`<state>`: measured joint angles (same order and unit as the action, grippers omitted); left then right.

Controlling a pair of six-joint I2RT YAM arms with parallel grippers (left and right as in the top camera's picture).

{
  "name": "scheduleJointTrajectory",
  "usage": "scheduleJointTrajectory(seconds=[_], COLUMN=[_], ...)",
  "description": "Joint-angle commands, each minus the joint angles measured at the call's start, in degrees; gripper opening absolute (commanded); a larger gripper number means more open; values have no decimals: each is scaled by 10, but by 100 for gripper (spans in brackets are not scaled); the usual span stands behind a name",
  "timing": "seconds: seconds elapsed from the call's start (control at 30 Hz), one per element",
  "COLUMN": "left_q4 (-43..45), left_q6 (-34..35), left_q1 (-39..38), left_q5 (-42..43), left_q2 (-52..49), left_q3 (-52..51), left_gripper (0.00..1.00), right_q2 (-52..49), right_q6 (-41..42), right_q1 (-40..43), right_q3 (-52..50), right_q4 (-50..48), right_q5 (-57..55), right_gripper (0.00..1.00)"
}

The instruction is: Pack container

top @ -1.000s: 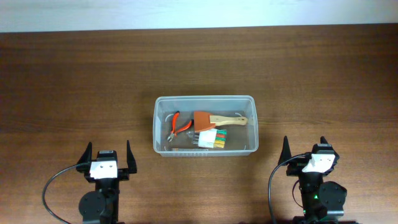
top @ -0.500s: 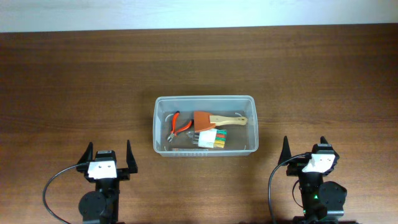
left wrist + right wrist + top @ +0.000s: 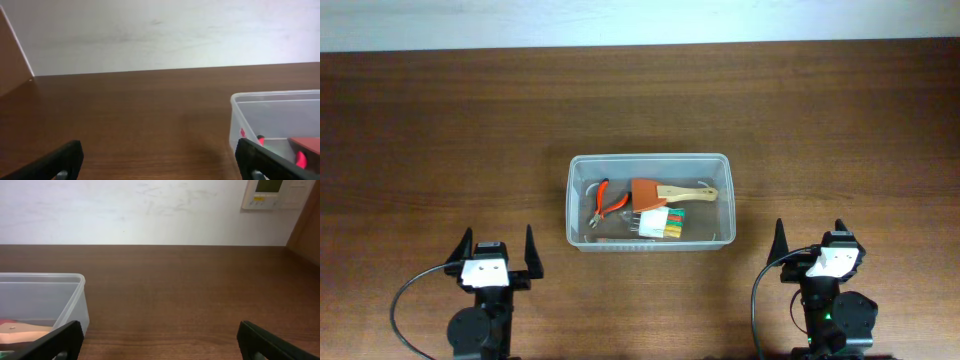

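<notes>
As viewed from overhead, barely altered across the last second: just a slight sideways drift of the left gripper toward the middle, low at the near edge of the bench, with jaws spread wide and empty. Same spread, empty stance on the right gripper, unmoved at the opposite near corner. Both well apart from the container, unmoved at mid-bench, beyond and between the two arms. Inside: orange-handled pliers at its left end, a wooden-handled brush across the middle, and a white block with coloured strips just beside the brush on the near side. Nothing loose seen on the wood around the tub.

From the left wrist: jaws apart, nothing between, tub corner ahead to the right, red handle glimpsed through the clear wall.

From the right wrist: jaws likewise apart and empty, tub corner at lower left.

Judging from all this: packing probably complete, with both arms idling near rest and no item left in sight to load.
</notes>
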<state>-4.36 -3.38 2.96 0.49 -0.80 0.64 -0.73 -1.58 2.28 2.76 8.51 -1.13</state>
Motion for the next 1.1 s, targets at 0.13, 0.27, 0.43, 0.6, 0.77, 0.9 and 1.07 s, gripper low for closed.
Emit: scheduleJointTrajectory(seconds=[0.13, 0.27, 0.43, 0.6, 0.77, 0.9, 1.07], left_q4=[-3, -2, -2, -2, -2, -2, -2], left_q6=[6, 6, 6, 6, 6, 6, 6], left_q1=[-33, -33, -33, -33, -33, -33, -33], left_q5=[21, 21, 21, 21, 21, 21, 21], left_q2=[5, 5, 5, 5, 5, 5, 5], left_q3=[-1, -1, -1, -1, -1, -1, -1], left_gripper=[99, 99, 99, 99, 99, 99, 99], right_q2=[4, 4, 4, 4, 4, 4, 4], right_q6=[-1, -1, -1, -1, -1, -1, -1], right_q1=[4, 4, 4, 4, 4, 4, 4], right_q3=[-7, -7, -7, -7, -7, -7, -7], right_q4=[-2, -2, -2, -2, -2, -2, -2], right_q5=[5, 5, 5, 5, 5, 5, 5], right_gripper=[99, 99, 99, 99, 99, 99, 99])
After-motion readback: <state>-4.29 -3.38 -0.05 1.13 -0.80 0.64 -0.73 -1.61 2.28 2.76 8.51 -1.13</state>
